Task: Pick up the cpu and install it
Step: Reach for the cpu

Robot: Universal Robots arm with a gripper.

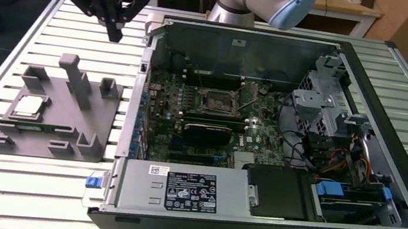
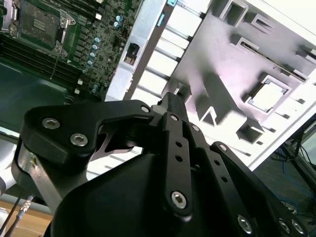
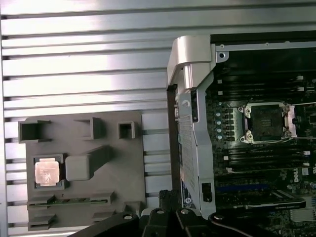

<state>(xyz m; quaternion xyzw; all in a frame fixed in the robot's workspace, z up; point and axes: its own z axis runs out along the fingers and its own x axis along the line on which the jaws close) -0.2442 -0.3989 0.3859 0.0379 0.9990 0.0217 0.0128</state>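
Observation:
The cpu (image 1: 29,106), a small pale silver square, lies flat in a pocket of the grey tray (image 1: 69,117) on the exterior view's left. Both wrist views show it too, cpu (image 3: 48,173) and cpu (image 2: 269,95), seated in the tray (image 3: 123,168). My gripper (image 1: 114,34) hangs high above the slatted table, beyond the tray's far edge and left of the open computer case. Its black fingers (image 2: 173,101) are shut together with nothing between them. Inside the case the black socket (image 1: 217,101) with its metal rim lies bare, also in view as the socket (image 3: 266,122).
The open case (image 1: 281,130) takes up the table's middle and right, with a raised metal wall (image 3: 190,98) between tray and motherboard. Upright posts (image 1: 75,74) rise from the tray. Drive cage and cables (image 1: 330,119) stand on the case's right; the power supply (image 1: 178,188) sits at its front.

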